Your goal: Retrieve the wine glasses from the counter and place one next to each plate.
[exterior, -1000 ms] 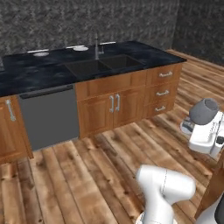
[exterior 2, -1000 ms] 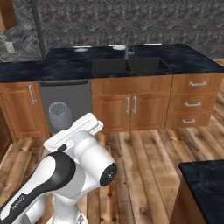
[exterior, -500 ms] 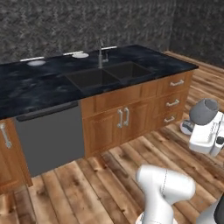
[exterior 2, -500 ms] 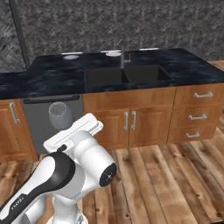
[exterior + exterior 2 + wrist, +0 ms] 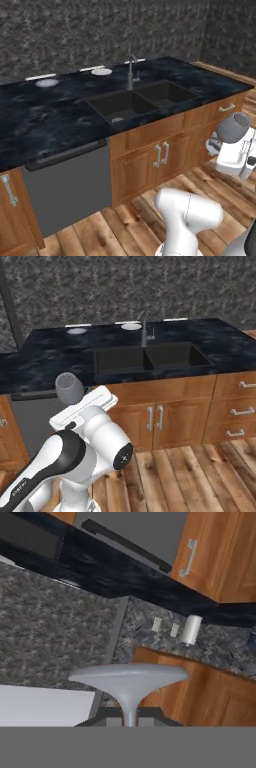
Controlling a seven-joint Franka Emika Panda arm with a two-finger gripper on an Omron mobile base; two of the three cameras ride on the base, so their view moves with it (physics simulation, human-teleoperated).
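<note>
Gripper: you have it closed tight on the stem of a wine glass (image 5: 129, 684); the fingertips sit low in the hand view at the stem.
Glass: you see its grey bowl (image 5: 233, 127) above the white hand, out in front of the cabinet drawers (image 5: 226, 107), off the counter (image 5: 45, 120).
Plates: both lie at the counter's back edge left of the faucet (image 5: 144, 332) — white one (image 5: 131, 326) nearer it, bluish one (image 5: 76, 331) further left.
Sink (image 5: 150, 358): dark double basin, in front of the faucet.
</note>
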